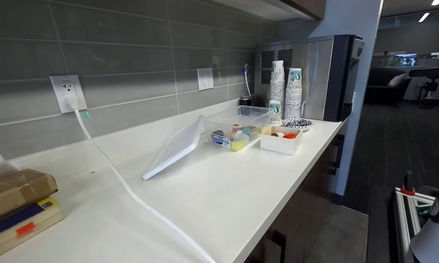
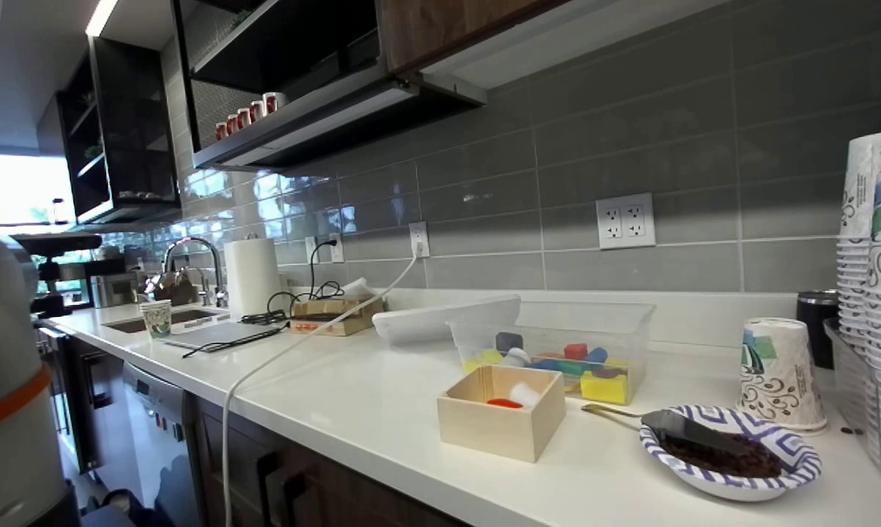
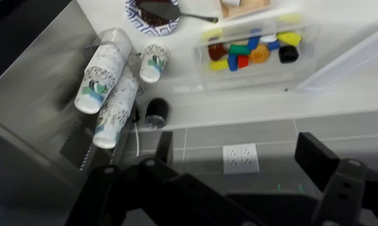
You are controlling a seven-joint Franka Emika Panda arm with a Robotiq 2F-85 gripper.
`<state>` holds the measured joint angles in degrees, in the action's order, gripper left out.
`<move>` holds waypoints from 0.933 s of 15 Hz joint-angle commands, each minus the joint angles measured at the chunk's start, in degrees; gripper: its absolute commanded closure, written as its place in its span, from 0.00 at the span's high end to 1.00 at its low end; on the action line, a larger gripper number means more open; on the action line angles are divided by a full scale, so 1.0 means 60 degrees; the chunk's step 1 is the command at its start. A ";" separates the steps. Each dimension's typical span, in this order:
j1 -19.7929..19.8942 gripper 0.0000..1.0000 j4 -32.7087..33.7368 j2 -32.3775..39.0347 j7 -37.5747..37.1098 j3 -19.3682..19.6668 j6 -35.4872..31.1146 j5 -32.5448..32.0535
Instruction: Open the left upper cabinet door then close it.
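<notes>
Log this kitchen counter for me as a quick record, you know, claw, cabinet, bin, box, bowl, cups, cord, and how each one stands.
Claw: open, nothing visible in its grasp
Wooden upper cabinet: only lower part shows; open or shut unclear
Clear bin: coloured pieces inside
Pale lid-like panel: tilted, beside the bin
Wooden box: open-topped, red and white items inside
Paper bowl: dark contents, spatula lying across
Paper cups: two tall stacks beside the steel machine
White cord: plugged into wall outlet
</notes>
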<state>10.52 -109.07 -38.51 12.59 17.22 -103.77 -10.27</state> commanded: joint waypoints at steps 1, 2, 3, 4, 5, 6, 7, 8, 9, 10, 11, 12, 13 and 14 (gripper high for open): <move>0.0154 1.00 0.1349 0.0811 -0.0681 0.0158 -0.1074 0.0088; 0.0214 1.00 0.1531 0.0963 -0.0928 0.0173 -0.1522 0.0100; 0.0283 1.00 0.1715 0.1173 -0.1211 0.0190 -0.1985 0.0114; 0.0379 1.00 0.1860 0.1381 -0.1513 0.0177 -0.2464 0.0098; 0.0499 1.00 0.1990 0.1590 -0.1808 0.0144 -0.2961 0.0058; 0.0626 1.00 0.2123 0.1829 -0.2113 0.0111 -0.3471 0.0019; 0.0773 1.00 0.2246 0.2060 -0.2419 0.0073 -0.3944 -0.0029; 0.0935 1.00 0.2430 0.2348 -0.2729 0.0041 -0.4403 -0.0081; 0.1117 1.00 0.2630 0.2645 -0.3060 -0.0001 -0.4839 -0.0156; 0.1306 1.00 0.2793 0.2898 -0.3400 -0.0066 -0.5213 -0.0245; 0.1499 1.00 0.2978 0.3177 -0.3744 -0.0131 -0.5605 -0.0359; 0.1713 1.00 0.3152 0.3441 -0.4128 -0.0210 -0.5955 -0.0544; 0.1930 1.00 0.3352 0.3720 -0.4506 -0.0277 -0.6281 -0.0774; 0.2164 1.00 0.3515 0.3951 -0.4944 -0.0359 -0.6555 -0.1069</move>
<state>19.27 -93.31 -20.31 -9.93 16.88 -139.12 -12.72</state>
